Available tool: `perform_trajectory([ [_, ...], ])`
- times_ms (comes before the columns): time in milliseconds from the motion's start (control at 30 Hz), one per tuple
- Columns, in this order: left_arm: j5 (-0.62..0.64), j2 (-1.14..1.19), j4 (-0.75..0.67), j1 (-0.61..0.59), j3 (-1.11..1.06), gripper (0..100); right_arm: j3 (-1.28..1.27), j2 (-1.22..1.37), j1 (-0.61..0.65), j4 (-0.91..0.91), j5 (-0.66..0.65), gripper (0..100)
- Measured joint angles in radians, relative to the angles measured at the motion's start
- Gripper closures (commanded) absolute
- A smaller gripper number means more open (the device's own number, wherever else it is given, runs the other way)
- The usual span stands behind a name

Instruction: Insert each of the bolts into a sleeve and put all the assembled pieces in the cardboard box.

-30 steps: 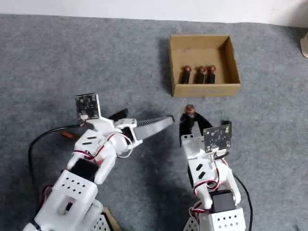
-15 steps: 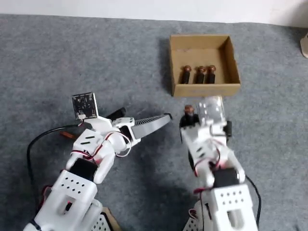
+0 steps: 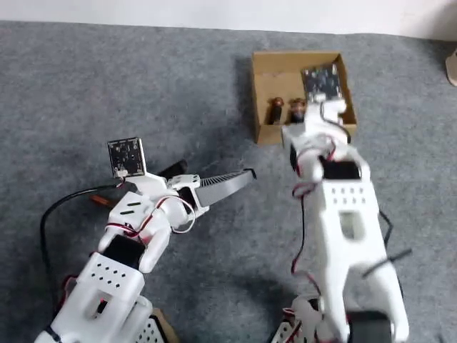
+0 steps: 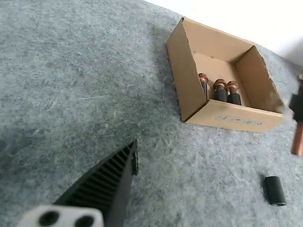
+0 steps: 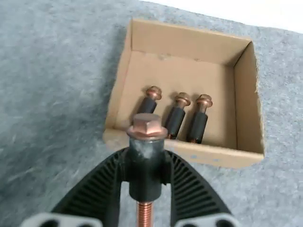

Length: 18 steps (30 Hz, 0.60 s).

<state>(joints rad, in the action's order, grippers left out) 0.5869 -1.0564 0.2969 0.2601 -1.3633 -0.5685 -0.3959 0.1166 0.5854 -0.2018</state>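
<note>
My right gripper is shut on an assembled piece, a copper bolt standing in a black sleeve. It hangs by the near wall of the cardboard box. Three assembled pieces lie side by side inside the box. From above, the right arm stretches over the box and covers part of it. My left gripper rests open and holds nothing, left of the box and nearer to me. A loose black sleeve lies on the mat in front of the box.
Grey felt mat covers the table, with open room to the left of the box. A black cable loops beside the left arm. A pale object sits at the right edge.
The right arm has swung forward from the mat in front of the box to over the box, carrying the assembled piece. The left arm has barely moved.
</note>
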Motion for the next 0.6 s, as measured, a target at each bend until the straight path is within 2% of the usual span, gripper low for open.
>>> perform_trajectory([
  [600, 0.0, 0.0, 0.0, 0.0, 0.0, 37, 0.647, 0.681, -0.032, 0.0, 0.0, 99.4],
])
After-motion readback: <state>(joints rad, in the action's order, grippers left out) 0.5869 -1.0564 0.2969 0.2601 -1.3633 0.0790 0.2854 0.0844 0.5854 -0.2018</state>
